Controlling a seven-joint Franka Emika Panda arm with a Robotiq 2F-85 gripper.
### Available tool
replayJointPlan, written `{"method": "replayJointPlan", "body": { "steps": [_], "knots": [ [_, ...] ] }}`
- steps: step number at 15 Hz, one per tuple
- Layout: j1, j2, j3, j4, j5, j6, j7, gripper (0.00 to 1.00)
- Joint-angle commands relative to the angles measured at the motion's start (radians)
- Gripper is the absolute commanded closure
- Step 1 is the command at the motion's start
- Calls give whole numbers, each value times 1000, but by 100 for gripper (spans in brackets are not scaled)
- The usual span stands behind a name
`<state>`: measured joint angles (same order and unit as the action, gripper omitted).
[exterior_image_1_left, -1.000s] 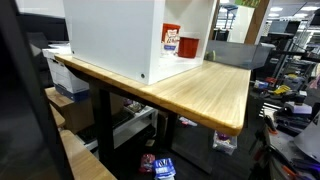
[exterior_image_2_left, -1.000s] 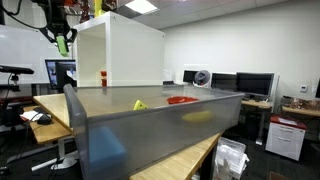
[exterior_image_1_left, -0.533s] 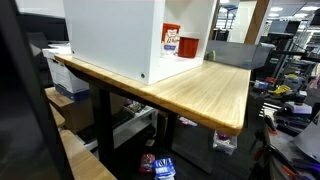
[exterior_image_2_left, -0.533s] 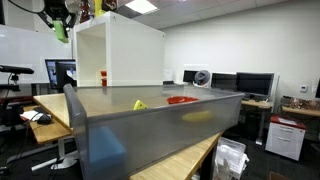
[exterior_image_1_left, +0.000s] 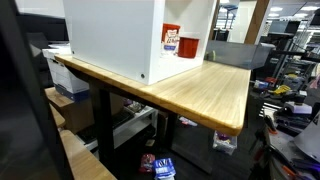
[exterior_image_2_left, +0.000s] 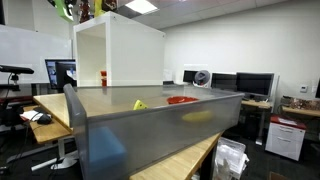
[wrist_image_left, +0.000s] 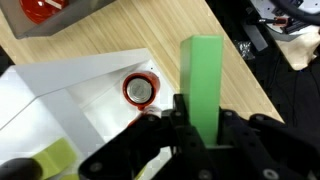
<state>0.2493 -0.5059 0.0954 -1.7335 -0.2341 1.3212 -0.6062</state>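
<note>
In the wrist view my gripper (wrist_image_left: 200, 125) is shut on a tall green block (wrist_image_left: 201, 85), which stands up between the black fingers. Below it lie the white open-fronted box (wrist_image_left: 70, 90) and a red can with a silver top (wrist_image_left: 139, 90) standing inside it. In an exterior view the gripper (exterior_image_2_left: 68, 8) hangs high at the top left edge, above the white box (exterior_image_2_left: 120, 55), with a bit of green showing. The arm is hidden in the exterior view where the white box (exterior_image_1_left: 115, 35) fills the middle.
A wooden table (exterior_image_1_left: 210, 90) carries the box, a red-and-white carton (exterior_image_1_left: 171, 40) and a red cup (exterior_image_1_left: 189, 46). A grey bin (exterior_image_2_left: 150, 125) stands in front, with a red bowl (exterior_image_2_left: 182, 100) and a yellow piece (exterior_image_2_left: 139, 104) inside. Monitors and desks stand behind.
The gripper with the green block has risen from beside the white box's upper left corner to the top edge of the exterior view. Nothing else has moved.
</note>
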Motion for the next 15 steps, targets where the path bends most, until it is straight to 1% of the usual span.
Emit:
{"method": "replayJointPlan", "body": {
  "steps": [1, 4, 8, 15],
  "knots": [
    [-12, 80, 19, 150, -62, -56, -19, 94],
    [-9, 130, 37, 236, -91, -77, -26, 94],
    [3, 199, 88, 339, -121, -89, -48, 94],
    [19, 270, 171, 430, -170, -82, -106, 94]
  ]
}}
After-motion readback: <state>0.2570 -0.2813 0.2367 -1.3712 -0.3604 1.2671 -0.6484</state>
